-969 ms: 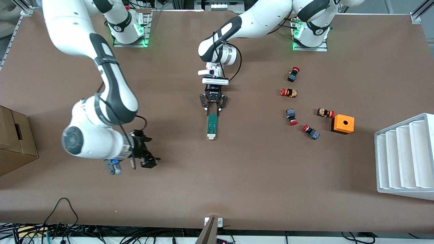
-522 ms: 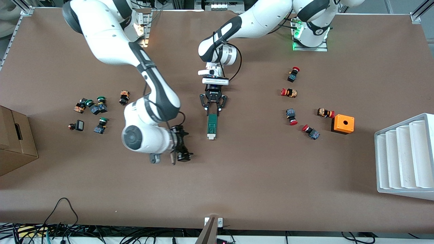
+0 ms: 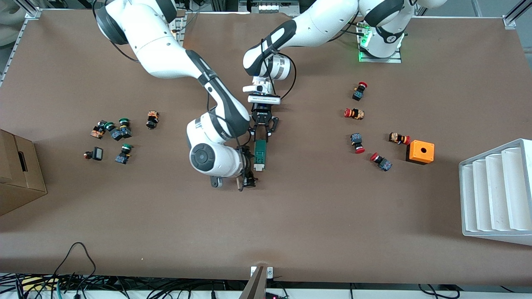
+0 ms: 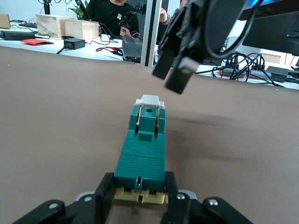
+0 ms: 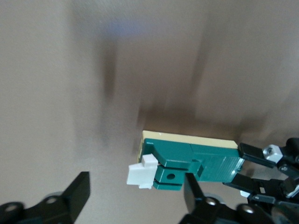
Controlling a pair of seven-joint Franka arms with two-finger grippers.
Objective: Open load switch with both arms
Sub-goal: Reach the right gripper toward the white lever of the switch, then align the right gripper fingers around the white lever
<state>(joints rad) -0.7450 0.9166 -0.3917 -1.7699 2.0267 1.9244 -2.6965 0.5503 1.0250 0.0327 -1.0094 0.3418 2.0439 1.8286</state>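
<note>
Switch (image 3: 260, 156) was held clear of the table (image 3: 332, 207), its long axis running straight out from the left gripper (image 3: 260, 130), whose jaws were clamped on the cream-backed end. The white tab (image 5: 141, 174) at the free end pointed away from those jaws and sat between the spread fingers of the right gripper (image 3: 247, 179), which hovered just over it and was not yet seen touching it. Of the two, the right gripper was judged the one placed to work the tab. The body was seen as a slim, hard green plastic block with a round hole and two metal strips; the tab was a small stepped white piece; the table was matte brown.
</note>
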